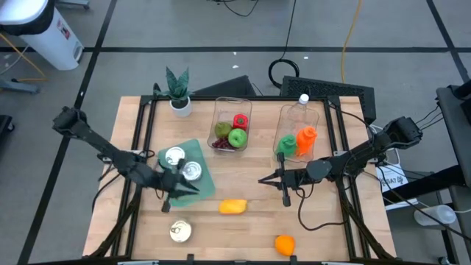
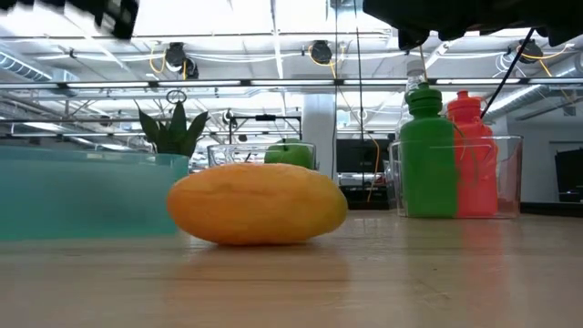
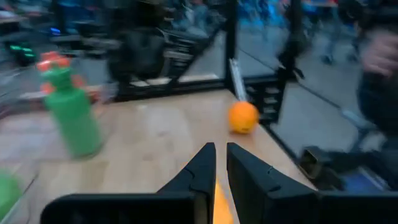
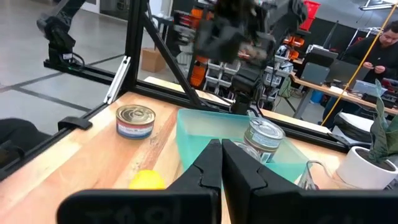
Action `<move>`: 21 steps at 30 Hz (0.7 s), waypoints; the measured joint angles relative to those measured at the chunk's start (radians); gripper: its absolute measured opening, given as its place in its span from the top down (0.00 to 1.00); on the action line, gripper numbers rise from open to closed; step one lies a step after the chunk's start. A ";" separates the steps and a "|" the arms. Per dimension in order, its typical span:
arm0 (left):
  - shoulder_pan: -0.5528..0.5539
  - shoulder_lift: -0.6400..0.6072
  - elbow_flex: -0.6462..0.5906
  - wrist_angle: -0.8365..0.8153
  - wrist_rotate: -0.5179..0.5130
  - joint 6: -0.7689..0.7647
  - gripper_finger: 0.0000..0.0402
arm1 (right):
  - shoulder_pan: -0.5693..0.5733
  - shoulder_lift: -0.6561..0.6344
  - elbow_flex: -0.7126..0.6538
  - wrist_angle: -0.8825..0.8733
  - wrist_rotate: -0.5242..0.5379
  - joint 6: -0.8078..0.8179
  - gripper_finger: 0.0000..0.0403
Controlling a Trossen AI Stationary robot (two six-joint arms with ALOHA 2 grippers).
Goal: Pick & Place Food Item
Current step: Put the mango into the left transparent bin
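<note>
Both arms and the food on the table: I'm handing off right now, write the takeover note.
Left gripper: shut, empty, over the near edge of the teal tray.
Right gripper: shut, empty, above bare table in front of the bottle bin.
Food: yellow fruit loose on the table between the grippers; orange loose at the front edge. Green apple lies in the middle bin.
Cans: two in the tray, one on the table in front of it.
Done: nothing is held.
Left: pick and place the loose food, likely the yellow fruit first.
</note>
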 joint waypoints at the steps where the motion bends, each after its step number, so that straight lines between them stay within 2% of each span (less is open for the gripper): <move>1: 0.001 -0.032 -0.060 0.058 -0.021 -0.007 0.88 | 0.000 0.000 0.000 -0.002 0.000 -0.008 1.00; 5: 0.000 -0.135 -0.233 0.189 -0.099 -0.042 0.88 | 0.000 0.000 0.000 -0.001 0.000 -0.014 0.99; 9: 0.000 -0.206 -0.327 0.230 -0.152 -0.063 0.88 | 0.000 0.000 0.000 0.004 0.000 -0.015 0.97; 13: 0.001 -0.249 -0.335 0.261 -0.225 -0.060 0.88 | 0.000 0.000 0.000 0.008 0.000 -0.014 0.95; 21: 0.000 -0.251 -0.335 0.259 -0.218 -0.070 0.88 | 0.007 0.014 0.000 0.005 0.003 0.041 0.89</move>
